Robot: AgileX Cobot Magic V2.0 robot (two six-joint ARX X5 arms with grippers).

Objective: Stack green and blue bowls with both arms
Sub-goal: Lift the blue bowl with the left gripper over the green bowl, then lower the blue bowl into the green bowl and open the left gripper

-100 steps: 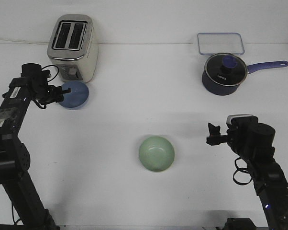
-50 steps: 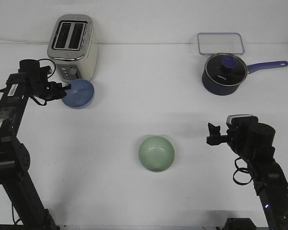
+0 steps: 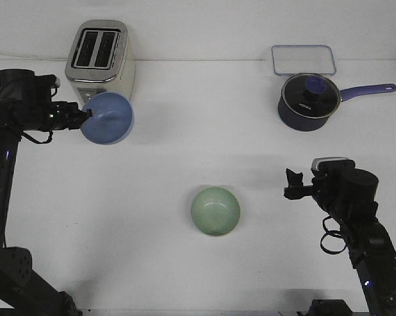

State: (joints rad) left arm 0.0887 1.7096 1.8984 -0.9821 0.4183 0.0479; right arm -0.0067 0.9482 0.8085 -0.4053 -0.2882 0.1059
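The blue bowl (image 3: 108, 118), clamped at its rim by the left gripper (image 3: 85, 115), is now rising tilted beside the toaster (image 3: 100, 64), well apart from the green bowl (image 3: 215, 210), while the right gripper (image 3: 293, 184), its jaws open, is idling nearby.

The periwinkle blue bowl (image 3: 108, 118) is tilting in the air, gripped at its rim. The sage green bowl (image 3: 215, 210) is sitting upright mid-table.

- One front camera, set high behind the robot, looks forward and down over the white table (image 3: 185, 151).
- It takes in the left arm (image 3: 14, 118), right arm (image 3: 356, 210) and, seemingly, the far wall.
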